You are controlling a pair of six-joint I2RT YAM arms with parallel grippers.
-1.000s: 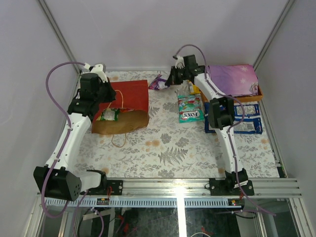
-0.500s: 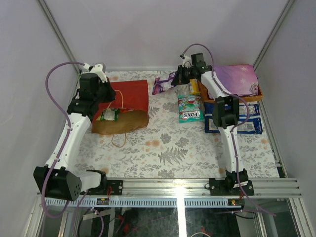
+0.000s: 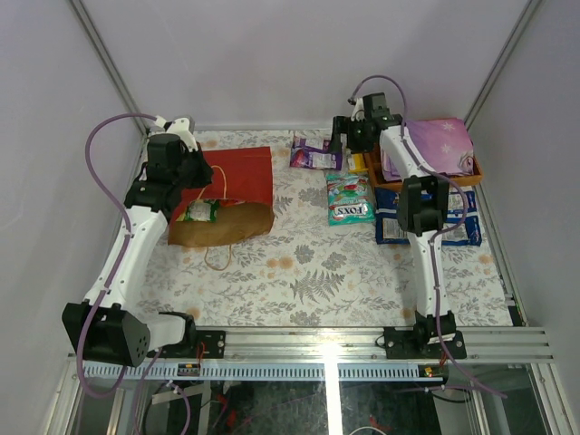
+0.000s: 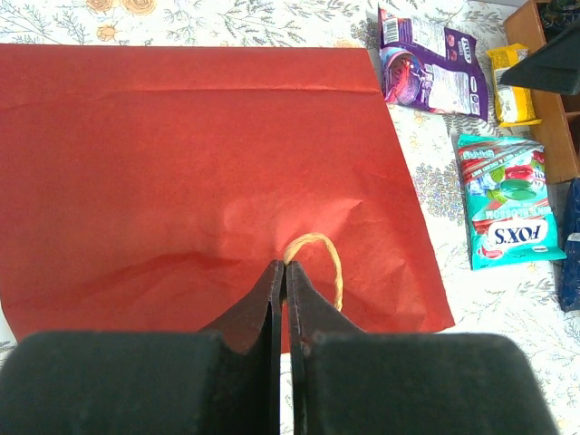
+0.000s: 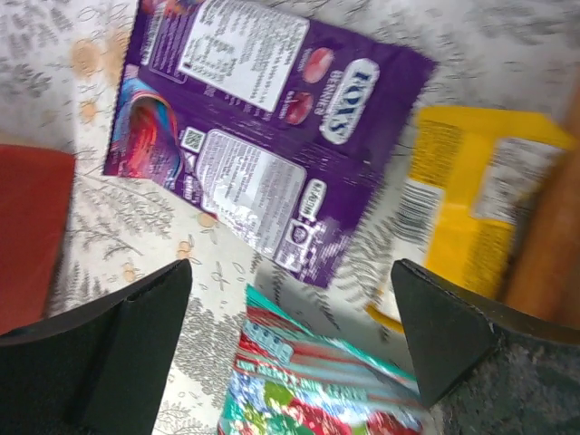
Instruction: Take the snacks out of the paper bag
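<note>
The red paper bag (image 3: 243, 172) lies flat at the back left, its brown mouth (image 3: 222, 225) facing the near side. A green snack packet (image 3: 198, 211) shows inside the mouth. My left gripper (image 4: 285, 268) is over the bag, shut on its thin yellow loop handle (image 4: 333, 263). My right gripper (image 5: 290, 276) hangs open and empty above a purple FOX'S packet (image 5: 263, 136) that lies on the table (image 3: 313, 156). Beside it lie a teal FOX'S packet (image 3: 349, 199) and a yellow packet (image 3: 357, 163). Two blue-and-white packs (image 3: 453, 227) lie under the right arm.
A wooden tray (image 3: 478, 174) with a folded purple cloth (image 3: 435, 143) stands at the back right, close to the right wrist. A second loop handle (image 3: 217, 258) trails on the floral tablecloth in front of the bag's mouth.
My right gripper carried the purple packet rightwards from beside the bag, then opened; the packet now lies flat on the table. The left arm has not moved.
</note>
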